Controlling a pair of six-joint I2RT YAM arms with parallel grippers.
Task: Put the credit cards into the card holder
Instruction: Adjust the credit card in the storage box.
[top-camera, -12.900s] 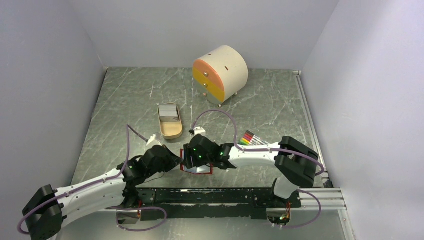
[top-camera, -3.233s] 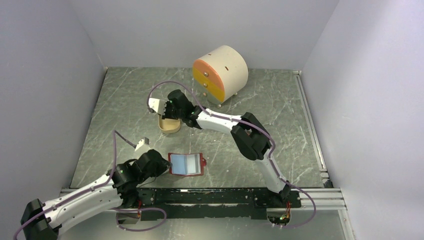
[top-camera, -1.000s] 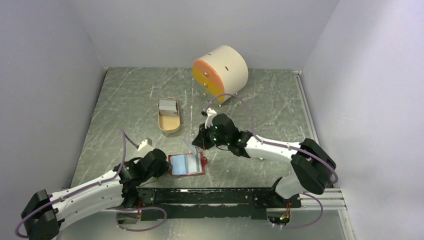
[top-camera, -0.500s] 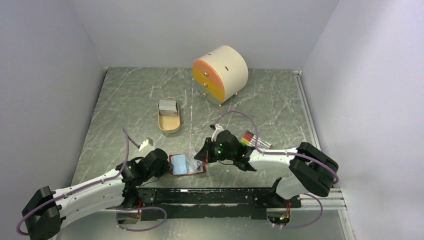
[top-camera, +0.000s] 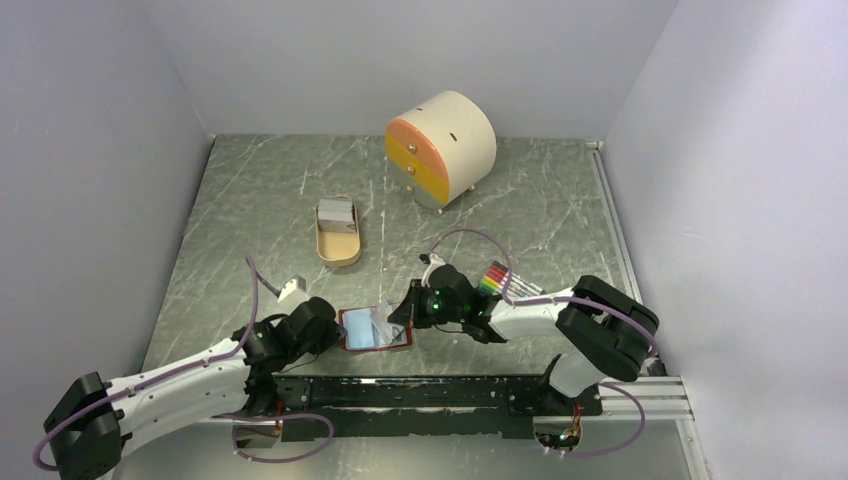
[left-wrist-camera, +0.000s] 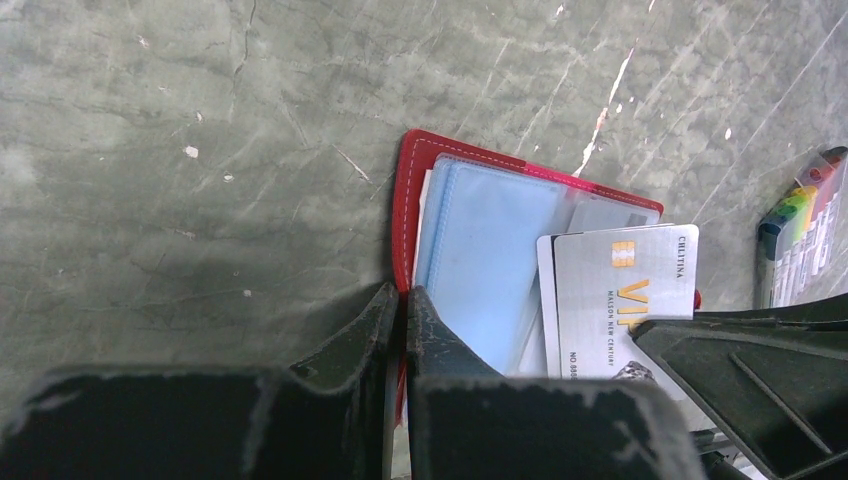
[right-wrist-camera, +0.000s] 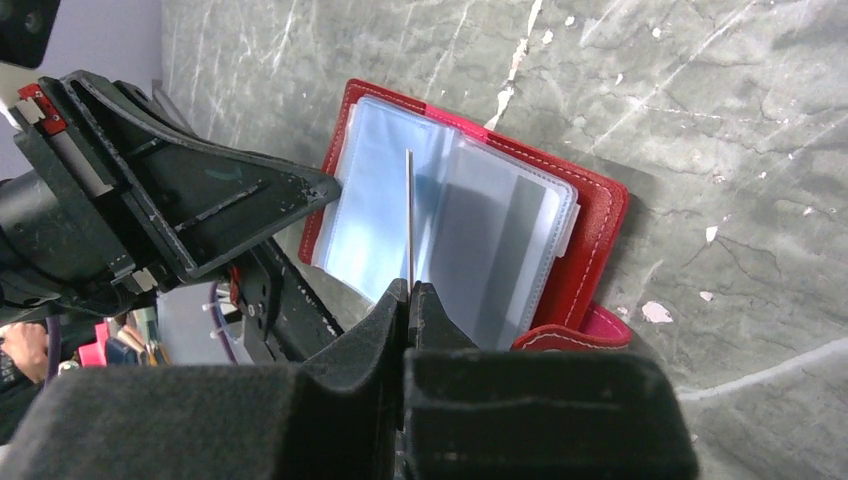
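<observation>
The card holder (top-camera: 362, 333) lies open near the front edge, a red wallet with pale blue pockets (left-wrist-camera: 490, 235) facing up. My left gripper (top-camera: 336, 331) is shut on its left red edge (left-wrist-camera: 408, 200). My right gripper (top-camera: 402, 309) is shut on a silver credit card (left-wrist-camera: 620, 290), which is marked VIP. The card stands tilted over the right half of the open pockets and shows edge-on (right-wrist-camera: 409, 205) in the right wrist view. More grey credit cards (top-camera: 335, 211) lie in the tan tray.
The tan oval tray (top-camera: 340, 252) sits beyond the wallet. An orange-fronted round drawer unit (top-camera: 442, 148) stands at the back. A bundle of coloured sticks (top-camera: 497, 276) lies right of my right wrist. The metal rail (top-camera: 430, 392) runs along the front.
Over the last second my right gripper brought the silver card down and toward the front, from beyond the wallet to over its open pockets. The left gripper kept its hold.
</observation>
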